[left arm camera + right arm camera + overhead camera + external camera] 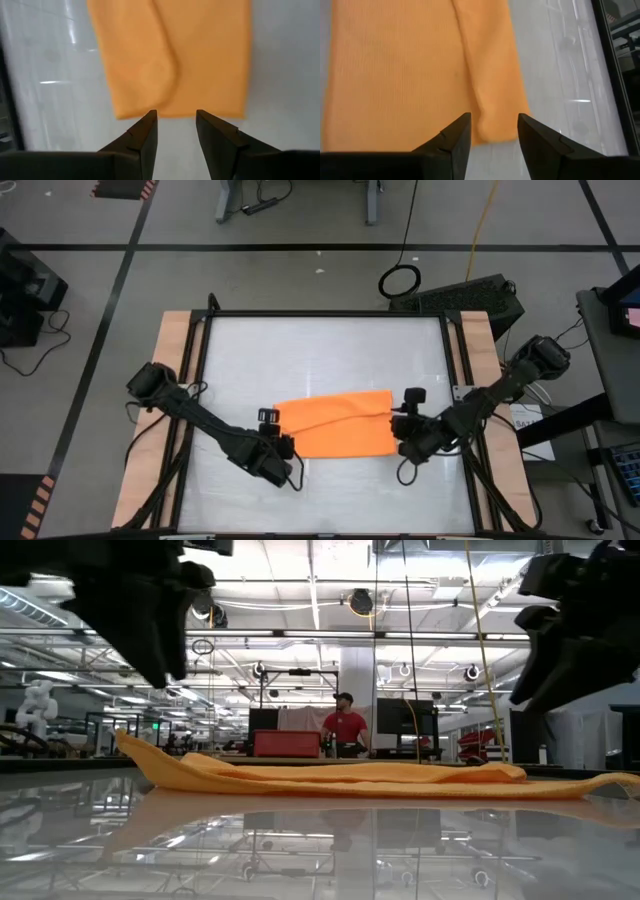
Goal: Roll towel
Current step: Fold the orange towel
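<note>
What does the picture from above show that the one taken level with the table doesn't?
Only the high view shows the whole table, both arms, and the left hand and right hand at opposite ends of the towel. Only the low view shows the room behind, with a person in a red shirt, and how flat the towel lies. Both show the orange towel.

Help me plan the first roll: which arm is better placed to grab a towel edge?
Right, narrowly. The right gripper is open with its fingers already above the towel edge; the left gripper, also open, stops just short of its edge.
</note>
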`<state>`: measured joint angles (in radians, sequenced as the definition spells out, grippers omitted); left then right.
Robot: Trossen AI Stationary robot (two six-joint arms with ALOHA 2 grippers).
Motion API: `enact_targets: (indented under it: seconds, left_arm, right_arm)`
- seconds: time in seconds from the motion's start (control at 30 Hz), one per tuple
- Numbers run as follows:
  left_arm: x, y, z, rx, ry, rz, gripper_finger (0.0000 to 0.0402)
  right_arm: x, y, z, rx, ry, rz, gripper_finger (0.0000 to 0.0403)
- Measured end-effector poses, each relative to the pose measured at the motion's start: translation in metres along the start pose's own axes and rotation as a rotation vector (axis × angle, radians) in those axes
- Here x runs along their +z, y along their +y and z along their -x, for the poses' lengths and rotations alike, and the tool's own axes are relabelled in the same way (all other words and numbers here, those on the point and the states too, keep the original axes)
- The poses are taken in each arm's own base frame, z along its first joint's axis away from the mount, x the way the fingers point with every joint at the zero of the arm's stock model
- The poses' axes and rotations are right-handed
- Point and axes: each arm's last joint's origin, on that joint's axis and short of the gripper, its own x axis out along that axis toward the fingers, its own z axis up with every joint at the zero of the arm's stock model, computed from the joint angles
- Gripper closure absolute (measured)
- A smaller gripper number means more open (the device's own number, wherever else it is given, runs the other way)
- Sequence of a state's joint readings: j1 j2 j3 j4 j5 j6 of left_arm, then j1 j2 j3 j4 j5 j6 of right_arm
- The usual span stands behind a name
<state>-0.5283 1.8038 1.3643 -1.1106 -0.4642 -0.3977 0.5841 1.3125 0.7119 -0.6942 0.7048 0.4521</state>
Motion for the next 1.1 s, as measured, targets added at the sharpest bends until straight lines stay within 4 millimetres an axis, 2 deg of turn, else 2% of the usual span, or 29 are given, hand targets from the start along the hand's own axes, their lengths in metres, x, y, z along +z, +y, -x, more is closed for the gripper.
enact_targets:
  seconds: [0.1, 0.3, 0.5, 0.67, 0.9, 1.1]
  left_arm:
    - [0.005, 0.007, -0.006, 0.001, -0.013, 0.001, 0.026]
    - [0.012, 0.02, -0.037, -0.039, -0.06, 0.039, 0.026]
    - [0.005, 0.037, -0.067, -0.046, -0.012, 0.109, 0.026]
    - [0.001, 0.043, -0.087, -0.205, -0.011, 0.142, 0.026]
    - [-0.002, 0.05, -0.098, -0.219, 0.002, 0.176, 0.026]
    - [-0.001, 0.051, -0.098, -0.231, -0.013, 0.165, 0.026]
  right_arm:
    - [0.003, -0.005, -0.008, -0.01, -0.003, 0.007, 0.0254]
    - [0.0, -0.011, -0.028, 0.041, -0.007, -0.027, 0.0255]
    - [-0.01, -0.015, -0.045, 0.081, -0.008, -0.063, 0.0255]
    - [-0.024, -0.02, -0.06, 0.136, 0.024, -0.095, 0.0255]
    - [-0.038, -0.028, -0.073, 0.138, 0.041, -0.134, 0.026]
    - [-0.034, -0.032, -0.077, 0.136, 0.003, -0.13, 0.0309]
